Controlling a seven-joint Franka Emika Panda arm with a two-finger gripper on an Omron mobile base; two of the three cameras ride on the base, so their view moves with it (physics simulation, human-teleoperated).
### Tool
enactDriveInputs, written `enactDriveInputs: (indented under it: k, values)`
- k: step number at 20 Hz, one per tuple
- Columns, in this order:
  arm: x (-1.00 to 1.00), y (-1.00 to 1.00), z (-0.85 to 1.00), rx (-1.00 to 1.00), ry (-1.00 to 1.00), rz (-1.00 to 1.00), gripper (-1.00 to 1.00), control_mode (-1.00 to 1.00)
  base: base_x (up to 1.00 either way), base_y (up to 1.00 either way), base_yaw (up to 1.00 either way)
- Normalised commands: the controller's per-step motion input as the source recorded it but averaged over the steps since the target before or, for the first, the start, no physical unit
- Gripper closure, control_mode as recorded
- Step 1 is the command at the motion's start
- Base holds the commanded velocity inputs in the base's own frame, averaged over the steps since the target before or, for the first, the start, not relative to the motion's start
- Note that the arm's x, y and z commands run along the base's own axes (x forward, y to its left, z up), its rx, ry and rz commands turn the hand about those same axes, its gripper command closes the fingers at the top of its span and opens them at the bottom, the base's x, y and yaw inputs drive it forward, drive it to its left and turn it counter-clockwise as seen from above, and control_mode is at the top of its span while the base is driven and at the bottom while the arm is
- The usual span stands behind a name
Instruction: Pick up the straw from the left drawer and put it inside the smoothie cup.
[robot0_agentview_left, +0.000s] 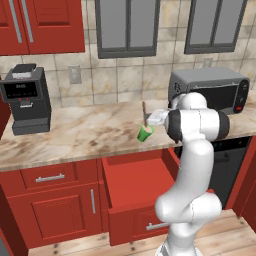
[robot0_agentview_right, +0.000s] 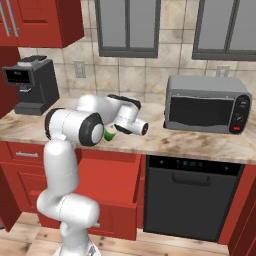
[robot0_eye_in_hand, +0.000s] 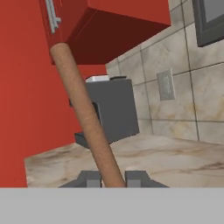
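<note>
My gripper (robot0_eye_in_hand: 113, 181) is shut on the straw (robot0_eye_in_hand: 83, 109), a tan stick that runs up and to the left from between the fingertips (robot0_eye_in_hand: 89, 178) in the hand view. In the left base view the straw (robot0_agentview_left: 144, 112) stands nearly upright in the gripper (robot0_agentview_left: 149, 120), over the counter. Its lower end meets the top of the smoothie cup (robot0_agentview_left: 145, 133), a small green cup that looks tilted. The arm hides the straw in the right base view. Below the counter the left drawer (robot0_agentview_left: 134, 182) stands pulled open, its red floor bare.
A dark coffee machine (robot0_agentview_left: 27, 100) stands at the counter's left end. A grey microwave (robot0_agentview_left: 210, 90) sits at the right end, with a black dishwasher (robot0_agentview_right: 192, 195) under it. Red wall cabinets (robot0_agentview_left: 40, 25) hang above the coffee machine. The open drawer juts out in front of the base.
</note>
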Motion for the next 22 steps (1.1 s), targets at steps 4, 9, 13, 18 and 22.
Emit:
enactDriveInputs:
  k: [4, 9, 13, 18, 22]
  values:
    - [0.0, 0.19, 0.0, 0.0, 0.0, 0.0, 1.0, -1.0, 0.0, 0.0, 0.0]
    - [0.0, 0.17, 0.0, 0.0, 0.0, 0.0, 1.0, -1.0, 0.0, 0.0, 0.0]
    - [0.0, 0.02, 0.0, 0.0, 0.0, 0.0, 1.0, -1.0, 0.0, 0.0, 0.0]
    - [0.0, 0.0, 0.0, 0.0, -0.02, 0.0, 1.0, -1.0, 0.0, 0.0, 0.0]
    - [0.0, 0.0, 0.0, 0.0, -0.04, 0.0, -1.0, -1.0, 0.0, 0.0, 0.0]
